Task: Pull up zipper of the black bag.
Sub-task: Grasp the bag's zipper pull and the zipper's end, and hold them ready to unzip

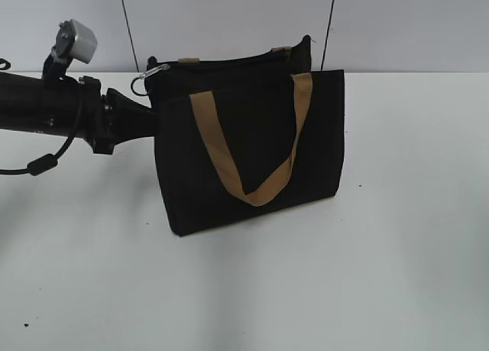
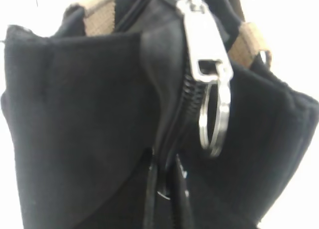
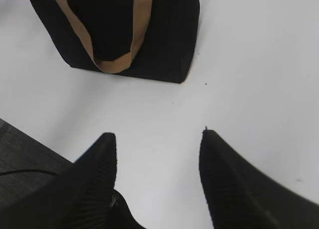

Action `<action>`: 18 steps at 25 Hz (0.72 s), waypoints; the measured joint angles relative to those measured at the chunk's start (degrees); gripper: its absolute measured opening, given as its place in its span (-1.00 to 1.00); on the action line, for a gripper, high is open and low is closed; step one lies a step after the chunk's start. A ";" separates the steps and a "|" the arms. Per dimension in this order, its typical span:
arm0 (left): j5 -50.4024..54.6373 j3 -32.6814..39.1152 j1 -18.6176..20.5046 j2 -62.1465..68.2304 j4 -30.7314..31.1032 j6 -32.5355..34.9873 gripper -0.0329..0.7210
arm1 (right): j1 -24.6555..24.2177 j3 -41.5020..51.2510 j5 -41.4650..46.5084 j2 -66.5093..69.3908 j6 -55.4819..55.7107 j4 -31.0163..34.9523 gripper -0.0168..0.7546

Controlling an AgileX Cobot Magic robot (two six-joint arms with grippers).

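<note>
Bag upright on my white table: the black bag stands mid-table, its zipper along the top edge. My left gripper presses against the bag's left end by the silver pull; its jaws are shut. My right gripper hangs wide apart, empty, near the bag.

- The exterior camera looked down across the table at the black bag.
- The left wrist camera sat close against the zipper.
- The right wrist camera looked down from farther off, sharing the bag's front.
</note>
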 joint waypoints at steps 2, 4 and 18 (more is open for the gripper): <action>0.83 0.00 0.00 0.00 0.35 -0.26 -0.81 | 0.42 -2.93 0.00 3.43 -1.73 1.88 0.08; 1.40 0.00 0.00 -0.01 0.82 -0.93 -0.81 | 2.50 -6.27 0.00 7.11 -2.78 2.01 0.07; 1.77 0.00 0.00 -1.79 1.15 -1.54 -0.81 | 30.59 -33.75 -2.14 37.99 -19.90 1.47 -0.07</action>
